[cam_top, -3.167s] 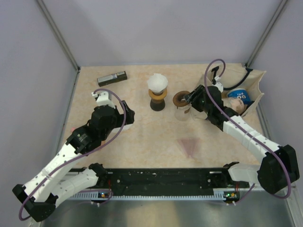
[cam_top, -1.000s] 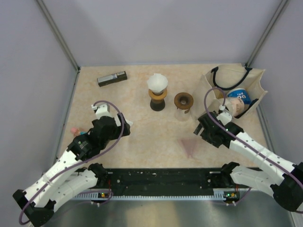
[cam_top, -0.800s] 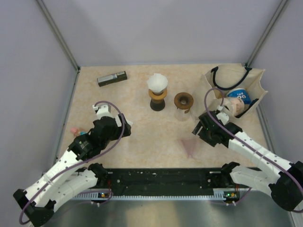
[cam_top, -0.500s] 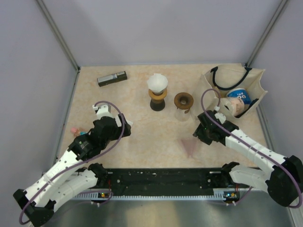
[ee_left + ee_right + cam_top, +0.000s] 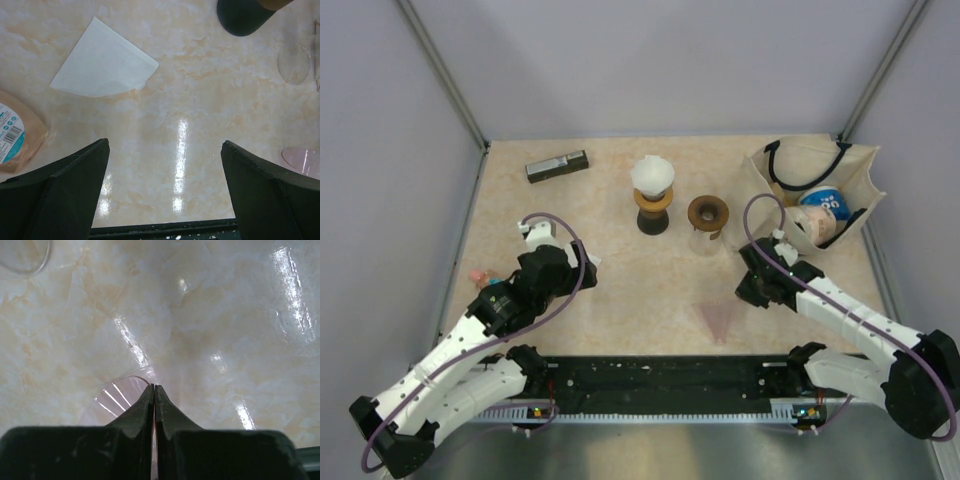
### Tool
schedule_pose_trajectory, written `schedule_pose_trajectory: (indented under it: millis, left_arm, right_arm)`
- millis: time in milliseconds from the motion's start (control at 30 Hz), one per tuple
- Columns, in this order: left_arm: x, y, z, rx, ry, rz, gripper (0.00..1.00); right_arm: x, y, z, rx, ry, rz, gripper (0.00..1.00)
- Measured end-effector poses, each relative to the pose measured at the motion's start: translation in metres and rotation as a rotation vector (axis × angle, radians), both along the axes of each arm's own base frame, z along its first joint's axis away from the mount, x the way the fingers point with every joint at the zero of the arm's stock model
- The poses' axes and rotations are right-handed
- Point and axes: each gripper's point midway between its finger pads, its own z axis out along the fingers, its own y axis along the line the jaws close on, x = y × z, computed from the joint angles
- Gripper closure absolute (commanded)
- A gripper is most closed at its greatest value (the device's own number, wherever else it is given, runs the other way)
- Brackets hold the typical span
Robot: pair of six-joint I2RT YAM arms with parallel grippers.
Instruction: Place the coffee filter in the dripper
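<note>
Filters: one white paper filter [image 5: 105,62], flat ahead of the left gripper [image 5: 165,145], spread wide. One pink dripper [image 5: 117,400] too, right gripper [image 5: 154,390] pinched tight at its rim; holding it? Can't tell.

White coffee filter [image 5: 102,67], translucent pink dripper [image 5: 720,320], beige marbled table [image 5: 620,200], cream tote bag [image 5: 855,175] with black handles.

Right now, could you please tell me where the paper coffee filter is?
In the left wrist view the paper coffee filter lies flat on the table, upper left, between a labelled packet and a dark stand base.
</note>
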Motion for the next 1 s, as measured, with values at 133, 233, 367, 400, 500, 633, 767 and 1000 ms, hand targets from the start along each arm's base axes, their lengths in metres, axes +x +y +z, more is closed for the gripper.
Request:
schedule_pose_trajectory:
  millis: [133,233,367,400,500,633,767,1000]
  left_arm:
    - [0.000,0.000,0.000,0.000,0.000,0.000,0.02]
    - [0.000,0.000,0.000,-0.001,-0.001,0.000,0.02]
    - [0.000,0.000,0.001,-0.005,-0.005,0.000,0.02]
    - [0.000,0.000,0.002,-0.006,-0.007,0.000,0.02]
    - [-0.001,0.000,0.003,-0.013,-0.010,-0.004,0.02]
    - [-0.002,-0.002,0.003,-0.018,-0.006,-0.013,0.01]
    - [-0.003,-0.004,0.003,-0.026,0.001,-0.025,0.01]
    - [-0.008,-0.032,0.000,-0.078,0.042,-0.155,0.01]
  right_arm:
    - [0.000,0.001,0.004,0.007,-0.017,0.015,1.00]
    - [0.001,0.001,0.010,0.010,-0.042,0.040,1.00]
    - [0.004,0.003,0.025,0.023,-0.109,0.091,1.00]
    - [0.005,0.003,0.030,0.029,-0.127,0.101,1.00]
    - [0.010,0.007,0.048,0.062,-0.207,0.129,1.00]
    - [0.013,0.013,0.060,0.087,-0.242,0.162,0.89]
    - [0.010,0.024,0.057,0.096,-0.196,0.230,0.53]
    - [0.018,0.045,0.068,0.064,-0.063,0.382,0.37]
